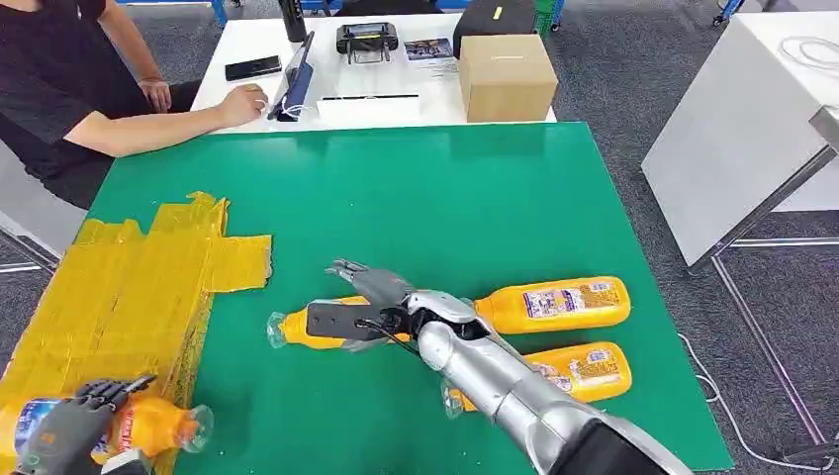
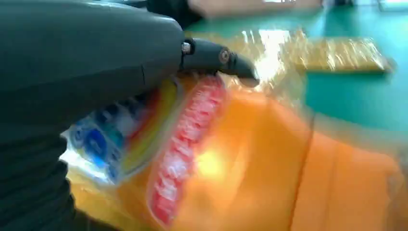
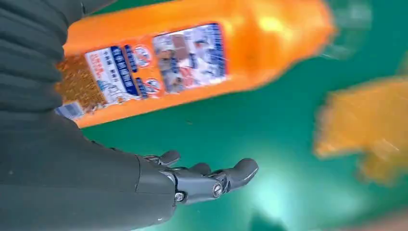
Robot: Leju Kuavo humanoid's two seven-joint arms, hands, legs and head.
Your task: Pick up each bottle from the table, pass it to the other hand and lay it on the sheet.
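Left hand: my left hand [image 1: 69, 432] sits at the lower left of the frame, fingers open over a bottle [image 1: 148, 426] of orange drink; its clear cap end points right, over the edge of the sheet.
Left wrist view: blurred, my forefinger reaches past that bottle's far edge.
Right hand: my right hand [image 1: 371, 302] is low in the middle of the frame, fingers spread and holding nothing, over a second bottle [image 1: 307, 327] lying on the green table [image 1: 416, 198].
Right wrist view: my fingers [image 3: 211, 180] are apart over bare green, a bottle just beside them.
Other bottles: a third bottle [image 1: 554, 305] and a fourth bottle [image 1: 584, 368] lie on their sides at lower right.
Sheet: the yellow sheet [image 1: 129, 287] covers the table's left side.
Background: a person's arm [image 1: 168, 124] rests on the white table [image 1: 396, 89] at the top, near a cardboard box [image 1: 507, 77].
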